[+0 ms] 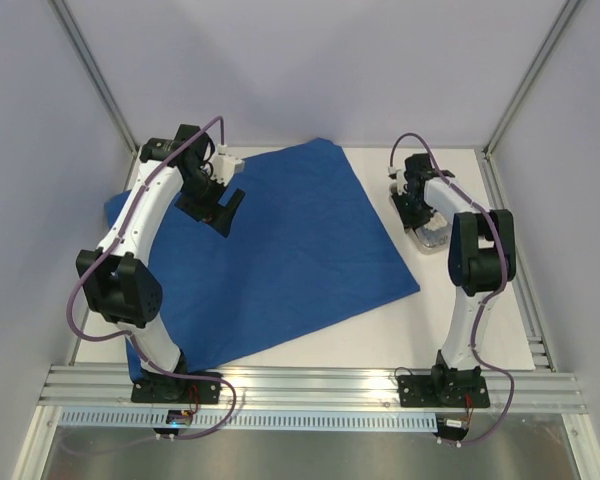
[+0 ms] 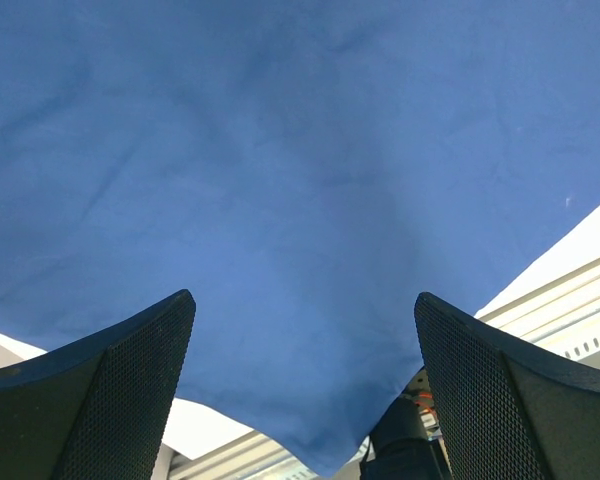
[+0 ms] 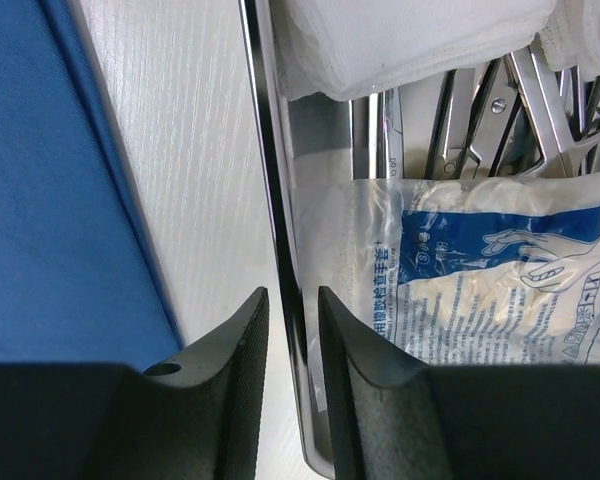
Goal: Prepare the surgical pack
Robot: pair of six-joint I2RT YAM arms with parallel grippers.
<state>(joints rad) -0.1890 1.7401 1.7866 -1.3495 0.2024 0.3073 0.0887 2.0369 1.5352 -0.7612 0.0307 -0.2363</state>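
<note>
The royal-blue drape (image 1: 280,250) lies spread flat as a sheet over the left and middle of the white table. My left gripper (image 1: 220,210) hovers over its far left part, jaws wide open and empty; the left wrist view shows mostly blue cloth (image 2: 300,150) between the fingers (image 2: 305,295). The steel tray (image 1: 430,238) sits on the table right of the drape. It holds white gauze (image 3: 410,40), silver scissor-like instruments (image 3: 490,110) and a printed glove packet (image 3: 500,270). My right gripper (image 3: 293,290) straddles the tray's left rim (image 3: 270,150), jaws narrowly apart, slim gaps either side.
The drape's right edge (image 3: 50,200) lies a short strip of bare white table (image 3: 180,150) away from the tray. Grey walls and aluminium posts enclose the table. A metal rail (image 1: 310,385) runs along the near edge by the arm bases.
</note>
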